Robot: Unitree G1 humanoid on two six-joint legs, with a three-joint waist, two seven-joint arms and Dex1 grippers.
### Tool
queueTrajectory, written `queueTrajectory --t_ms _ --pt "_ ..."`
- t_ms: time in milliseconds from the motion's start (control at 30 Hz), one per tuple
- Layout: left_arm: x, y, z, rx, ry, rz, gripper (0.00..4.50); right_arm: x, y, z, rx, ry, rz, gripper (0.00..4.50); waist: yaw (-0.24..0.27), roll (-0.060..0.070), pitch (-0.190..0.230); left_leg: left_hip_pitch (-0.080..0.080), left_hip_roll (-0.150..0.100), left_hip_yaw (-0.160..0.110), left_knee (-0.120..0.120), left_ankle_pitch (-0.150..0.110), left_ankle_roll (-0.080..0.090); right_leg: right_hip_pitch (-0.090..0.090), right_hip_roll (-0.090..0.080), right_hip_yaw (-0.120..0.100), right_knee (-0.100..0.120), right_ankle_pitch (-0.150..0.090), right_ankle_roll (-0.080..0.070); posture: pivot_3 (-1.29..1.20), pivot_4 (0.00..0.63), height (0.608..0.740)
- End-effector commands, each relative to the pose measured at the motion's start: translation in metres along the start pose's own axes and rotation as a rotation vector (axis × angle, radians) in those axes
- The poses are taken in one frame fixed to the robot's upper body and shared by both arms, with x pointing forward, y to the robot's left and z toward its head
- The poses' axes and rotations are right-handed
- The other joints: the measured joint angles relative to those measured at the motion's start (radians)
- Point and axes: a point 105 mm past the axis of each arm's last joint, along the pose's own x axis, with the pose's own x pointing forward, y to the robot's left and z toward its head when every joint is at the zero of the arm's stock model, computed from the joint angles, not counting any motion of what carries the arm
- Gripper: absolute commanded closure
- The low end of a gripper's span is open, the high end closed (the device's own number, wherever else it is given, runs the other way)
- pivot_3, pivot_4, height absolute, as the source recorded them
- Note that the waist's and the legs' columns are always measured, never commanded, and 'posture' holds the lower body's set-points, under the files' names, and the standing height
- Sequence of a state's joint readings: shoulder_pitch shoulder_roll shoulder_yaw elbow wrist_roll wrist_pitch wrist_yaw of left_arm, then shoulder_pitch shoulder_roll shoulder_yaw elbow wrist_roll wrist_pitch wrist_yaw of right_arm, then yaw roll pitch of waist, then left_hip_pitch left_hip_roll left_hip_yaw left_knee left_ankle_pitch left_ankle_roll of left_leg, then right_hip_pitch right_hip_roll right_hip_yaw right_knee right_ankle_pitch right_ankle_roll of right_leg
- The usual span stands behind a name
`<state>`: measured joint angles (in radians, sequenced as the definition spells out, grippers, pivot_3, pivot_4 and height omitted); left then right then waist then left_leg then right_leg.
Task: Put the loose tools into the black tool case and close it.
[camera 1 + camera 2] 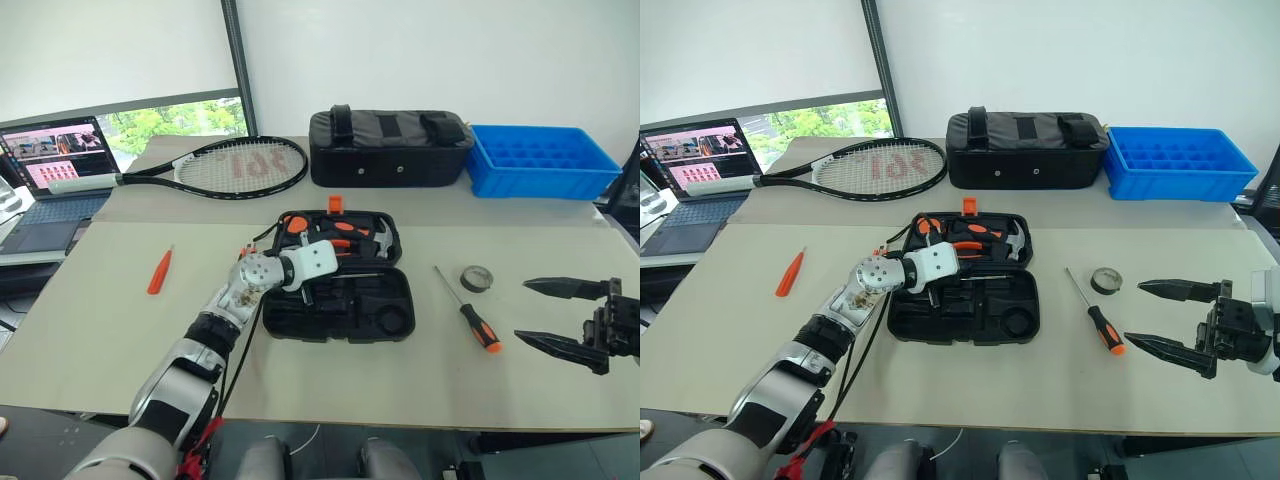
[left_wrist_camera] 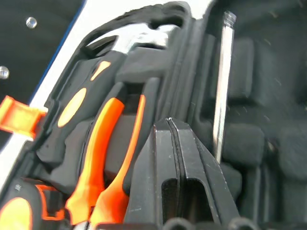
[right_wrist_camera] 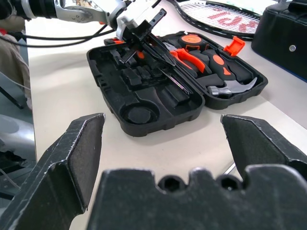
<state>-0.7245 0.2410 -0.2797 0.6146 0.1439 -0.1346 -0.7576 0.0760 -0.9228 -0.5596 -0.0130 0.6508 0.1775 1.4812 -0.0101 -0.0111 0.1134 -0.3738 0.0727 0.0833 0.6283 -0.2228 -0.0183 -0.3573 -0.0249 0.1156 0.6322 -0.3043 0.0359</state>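
Observation:
The black tool case (image 1: 385, 318) lies open in the middle of the table, with a hammer (image 2: 139, 40), orange-handled pliers (image 2: 110, 143) and a screwdriver shaft (image 2: 220, 86) seated in its slots. My left gripper (image 1: 338, 268) hovers over the case's hinge area, shut, its fingers (image 2: 192, 158) pressed together with nothing between them. A slim orange screwdriver (image 1: 160, 270) lies on the table to the case's left. To its right lie a black-and-orange-handled screwdriver (image 1: 468, 310) and a small grey tape roll (image 1: 476, 278). My right gripper (image 1: 523, 310) stands open and empty above the table at the right, beyond the screwdriver.
Behind the case stand a black fabric bag (image 1: 390, 150) and a blue compartment tray (image 1: 540, 160). A tennis racket (image 1: 230, 165) lies at the back left, and a laptop (image 1: 55, 170) sits at the far left. The table's front edge runs close below the case.

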Motion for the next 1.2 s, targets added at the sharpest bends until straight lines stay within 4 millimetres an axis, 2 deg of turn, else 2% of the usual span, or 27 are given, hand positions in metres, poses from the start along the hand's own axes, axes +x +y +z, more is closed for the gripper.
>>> queueTrajectory --t_ms 33,133,233,433,633,867,933,1200 --pt "-0.011 0.019 0.028 -0.188 -0.192 0.076 4.47 0.001 -0.003 0.014 -0.054 -0.006 0.008 0.00 -0.004 0.000 0.000 -0.002 0.000 0.000 0.000 0.000 0.000 -0.002 0.000 0.000 0.000 0.000 0.000 0.00 0.150 0.708" --pt "-0.018 0.018 0.039 -0.249 -0.272 0.052 4.47 0.002 -0.003 0.014 -0.054 -0.008 0.009 0.00 -0.004 0.000 0.000 -0.008 0.000 -0.001 -0.001 0.000 0.000 -0.007 0.000 0.000 0.000 0.003 -0.006 0.00 0.150 0.708" --pt "-0.023 0.006 0.038 -0.247 -0.283 -0.029 4.47 0.002 -0.003 0.014 -0.056 -0.011 0.009 0.00 -0.002 0.001 0.000 -0.009 -0.001 -0.002 -0.001 0.000 0.000 -0.008 0.000 0.001 0.000 0.003 -0.006 0.00 0.150 0.708" --pt "-0.021 -0.015 0.020 -0.220 -0.187 -0.130 4.47 0.001 -0.004 0.014 -0.059 -0.008 0.004 0.00 -0.002 0.000 0.000 -0.010 -0.003 -0.002 0.000 0.000 0.000 -0.008 0.000 0.003 0.000 0.003 -0.005 0.00 0.150 0.708" --pt "-0.015 -0.020 -0.001 -0.187 -0.052 -0.147 4.47 0.000 -0.004 0.014 -0.065 -0.004 -0.001 0.00 -0.002 0.000 0.000 -0.010 -0.003 -0.003 0.000 0.000 0.000 -0.007 0.000 0.004 -0.001 0.003 -0.005 0.00 0.150 0.708" --pt "-0.008 -0.026 -0.022 -0.239 0.070 -0.168 4.47 0.003 -0.001 0.012 -0.061 0.000 0.001 0.00 -0.002 0.000 0.000 -0.008 -0.004 -0.005 0.001 0.001 0.001 -0.005 0.000 0.003 0.000 0.003 -0.005 0.00 0.150 0.708" --pt "-0.007 -0.028 -0.025 -0.254 0.084 -0.179 4.47 0.003 -0.001 0.012 -0.060 0.002 0.000 0.00 -0.003 0.000 0.000 -0.006 -0.005 -0.006 0.001 0.001 0.001 -0.001 0.000 0.003 0.000 -0.001 0.001 0.00 0.150 0.708" --pt "-0.007 -0.036 -0.031 -0.342 0.124 -0.211 4.47 0.005 0.001 0.004 -0.038 0.030 -0.008 0.00 -0.006 0.000 0.000 0.000 -0.005 -0.007 0.001 0.001 0.001 0.004 0.000 0.003 0.000 -0.001 0.002 0.00 0.150 0.708"
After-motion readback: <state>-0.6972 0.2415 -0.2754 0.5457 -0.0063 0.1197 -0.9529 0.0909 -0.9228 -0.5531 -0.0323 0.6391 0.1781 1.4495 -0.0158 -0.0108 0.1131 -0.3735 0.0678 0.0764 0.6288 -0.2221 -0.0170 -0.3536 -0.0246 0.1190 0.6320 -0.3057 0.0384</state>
